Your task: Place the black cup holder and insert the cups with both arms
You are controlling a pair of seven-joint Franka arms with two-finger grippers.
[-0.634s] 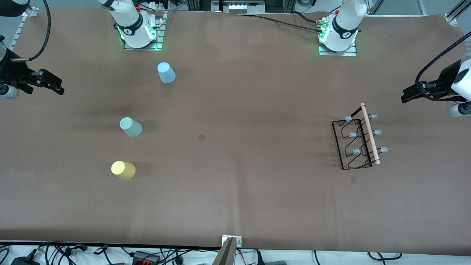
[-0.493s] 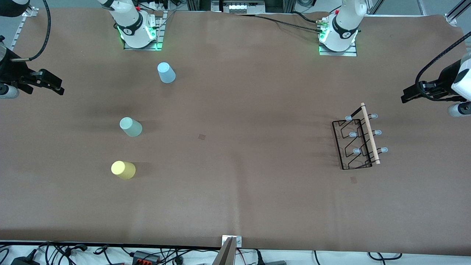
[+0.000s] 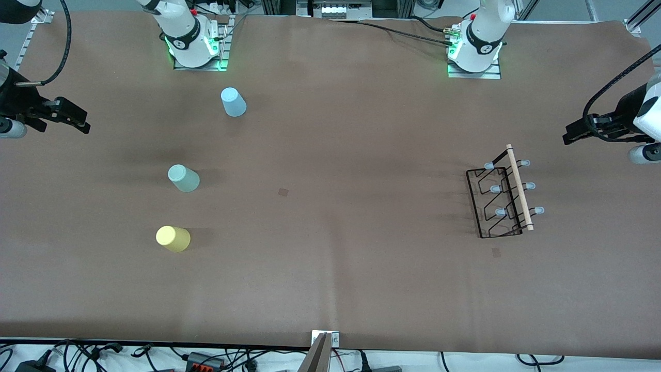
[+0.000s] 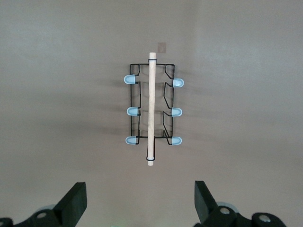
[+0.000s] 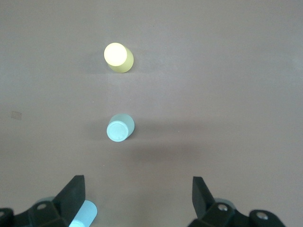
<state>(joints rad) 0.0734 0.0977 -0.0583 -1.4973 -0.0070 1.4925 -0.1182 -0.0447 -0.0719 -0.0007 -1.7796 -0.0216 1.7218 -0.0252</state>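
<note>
— Counting stock on the brown table [image 3: 330, 268]: how many cups?

— Three, all standing upside down toward the right arm's end. One light blue cup [image 3: 233, 102], farthest from the front camera; one pale mint green cup [image 3: 183, 178] in the middle; one yellow cup [image 3: 173, 238] nearest the camera. They stand well apart from one another.

— And the black cup holder?

— One black cup holder [image 3: 500, 199], upright on the table toward the left arm's end, well apart from the cups. One light wooden rod handle [image 4: 151, 112] along its top. Six pale grey-tipped pegs [image 4: 129, 79], three to each side of the rod, none carrying a cup.

— Any brand, label or lettering?

— None legible on the cups or the holder. Two small square patches on the table covering, unmarked.

— Grippers?

— Two. Left gripper [image 4: 141, 204], up over the table edge at its own end, fingers spread wide, holding nothing; the holder lies in its wrist view. Right gripper [image 5: 137, 201], up at the edge of its own end, fingers likewise spread wide and empty.
</note>
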